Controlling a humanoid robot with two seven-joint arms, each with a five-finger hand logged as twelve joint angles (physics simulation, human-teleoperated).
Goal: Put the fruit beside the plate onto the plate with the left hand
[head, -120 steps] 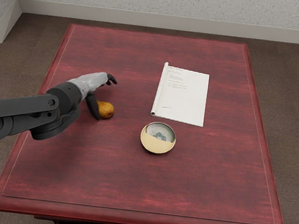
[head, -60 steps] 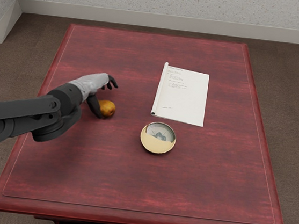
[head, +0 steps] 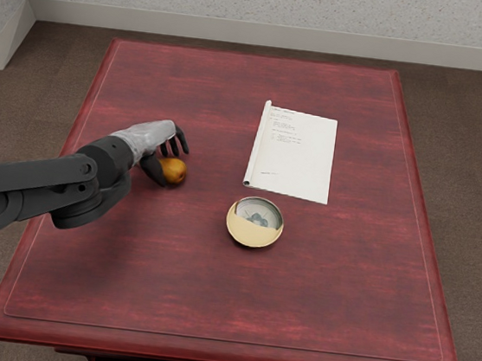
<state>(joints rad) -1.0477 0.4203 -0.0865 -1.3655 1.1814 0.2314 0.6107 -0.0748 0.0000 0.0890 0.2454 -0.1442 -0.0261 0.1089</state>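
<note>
A small orange-yellow fruit (head: 174, 171) lies on the red wooden table (head: 210, 299), left of centre. My left hand (head: 167, 160) comes in from the left and cups over the fruit's left side. Its thumb is low beside the fruit and its fingers (head: 178, 145) arch just above and behind it, spread and not clamped on it. The fruit rests on the table. A small round yellow plate (head: 235, 226) with a grey centre stands about a hand's width to the right and a little nearer the front. The right arm does not show.
A white notebook (head: 295, 152) lies behind the plate, right of the fruit. The dark forearm (head: 40, 188) crosses the table's left edge. The floor around the table is brown.
The left hand has moved slightly right and lowered its fingers over the fruit, thumb tucking in beside it. The fruit has nudged a little to the right and back. Plate and notebook are unmoved.
</note>
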